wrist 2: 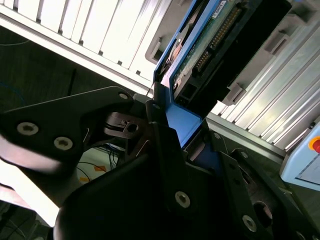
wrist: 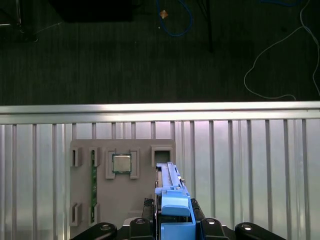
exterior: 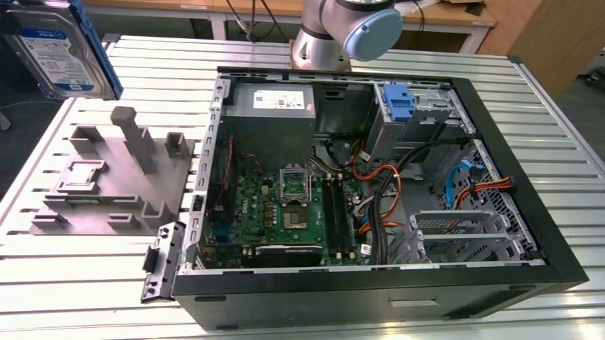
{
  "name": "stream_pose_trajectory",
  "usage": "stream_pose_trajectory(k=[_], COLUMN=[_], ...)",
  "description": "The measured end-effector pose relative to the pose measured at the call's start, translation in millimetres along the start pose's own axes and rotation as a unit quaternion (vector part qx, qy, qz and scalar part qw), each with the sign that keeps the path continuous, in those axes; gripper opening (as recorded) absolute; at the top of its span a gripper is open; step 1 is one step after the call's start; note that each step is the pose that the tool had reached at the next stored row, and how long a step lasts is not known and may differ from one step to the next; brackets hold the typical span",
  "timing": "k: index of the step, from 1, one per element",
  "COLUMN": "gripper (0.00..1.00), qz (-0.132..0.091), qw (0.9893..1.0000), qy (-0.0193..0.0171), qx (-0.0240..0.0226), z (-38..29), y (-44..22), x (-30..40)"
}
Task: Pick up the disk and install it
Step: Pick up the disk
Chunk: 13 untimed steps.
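An open black computer case (exterior: 378, 301) lies on the slatted table (exterior: 76, 290), with a green motherboard (exterior: 274, 212) on its floor, a grey power-supply box (exterior: 274, 106) in one corner and a blue latch piece (exterior: 402, 106) near that box, on the exterior view's right. Beside the case, on the exterior view's left, a grey fixture plate (exterior: 104, 188) rests on the table. In the first wrist view it holds a square processor chip (wrist: 121, 163) and, just beside it, a green memory stick (wrist: 93, 185).

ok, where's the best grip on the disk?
As it is held now: the gripper pinches the disk across its thin dimension at a blue-railed edge, coming in edge-on. Its flat, parallel faces suit the jaws.
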State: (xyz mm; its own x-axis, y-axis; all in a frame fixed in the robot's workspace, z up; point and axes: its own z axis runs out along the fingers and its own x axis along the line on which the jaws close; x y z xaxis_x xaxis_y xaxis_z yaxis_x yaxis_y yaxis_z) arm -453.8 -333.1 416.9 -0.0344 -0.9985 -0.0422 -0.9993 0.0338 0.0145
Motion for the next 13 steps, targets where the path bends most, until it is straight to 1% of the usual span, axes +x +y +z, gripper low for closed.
stream_pose_trajectory(k=[5,13], gripper=[0.37,0.37], qz=[0.0,0.0], qw=[1.0,1.0], qy=[0.0,0.0001], qx=[0.0,0.0], z=[-2.5,-2.9], y=[0.0,0.0], x=[-0.1,-0.1])
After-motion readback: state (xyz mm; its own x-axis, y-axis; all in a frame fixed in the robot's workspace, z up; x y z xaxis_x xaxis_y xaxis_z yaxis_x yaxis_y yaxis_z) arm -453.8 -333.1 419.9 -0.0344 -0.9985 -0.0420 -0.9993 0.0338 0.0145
